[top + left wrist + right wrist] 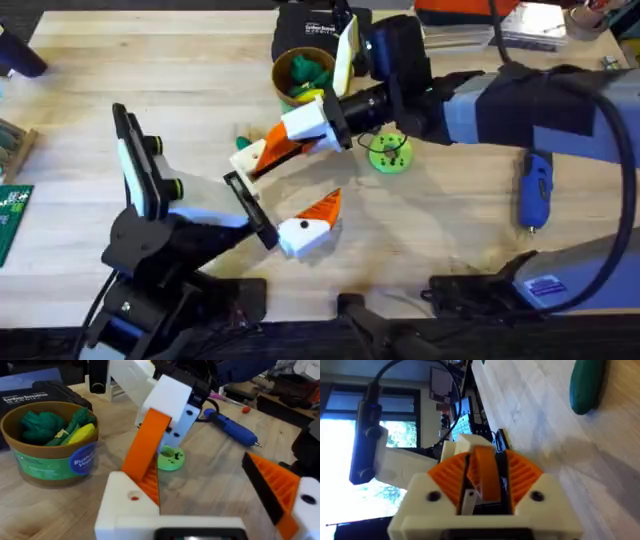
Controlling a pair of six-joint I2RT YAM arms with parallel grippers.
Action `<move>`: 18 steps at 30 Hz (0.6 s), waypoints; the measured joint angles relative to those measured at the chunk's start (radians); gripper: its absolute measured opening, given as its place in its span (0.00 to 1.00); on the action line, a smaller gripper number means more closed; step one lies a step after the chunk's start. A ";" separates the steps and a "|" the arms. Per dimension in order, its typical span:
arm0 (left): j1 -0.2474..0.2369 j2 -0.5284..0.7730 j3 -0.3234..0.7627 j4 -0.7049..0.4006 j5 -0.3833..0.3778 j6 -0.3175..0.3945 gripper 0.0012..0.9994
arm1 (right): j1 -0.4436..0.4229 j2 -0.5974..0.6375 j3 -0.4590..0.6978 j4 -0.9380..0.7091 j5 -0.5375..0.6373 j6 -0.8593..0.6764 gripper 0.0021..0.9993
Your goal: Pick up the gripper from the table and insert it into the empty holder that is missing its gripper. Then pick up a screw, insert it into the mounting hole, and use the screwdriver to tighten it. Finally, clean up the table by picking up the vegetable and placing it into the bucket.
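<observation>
While the right gripper is clenched on the spare gripper, held above the table at the empty holder of the released left gripper, the narrow hold risks the piece twisting or dropping. The vegetable lies on the table nearby and could be knocked.

R gripper clamped, L open
</observation>
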 joint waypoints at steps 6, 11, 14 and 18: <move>-0.031 -0.008 0.000 -0.001 0.116 0.014 0.99 | 0.008 0.008 -0.002 0.006 -0.062 -0.010 0.98; -0.032 -0.008 0.000 -0.003 0.155 0.017 0.99 | -0.001 0.008 -0.002 0.008 -0.090 -0.011 0.99; -0.032 -0.008 0.000 -0.004 0.162 0.017 0.99 | -0.006 0.008 -0.002 0.008 -0.092 -0.013 0.99; -0.032 -0.008 0.000 -0.005 0.173 0.018 0.99 | -0.026 0.008 -0.002 0.008 -0.065 -0.034 0.99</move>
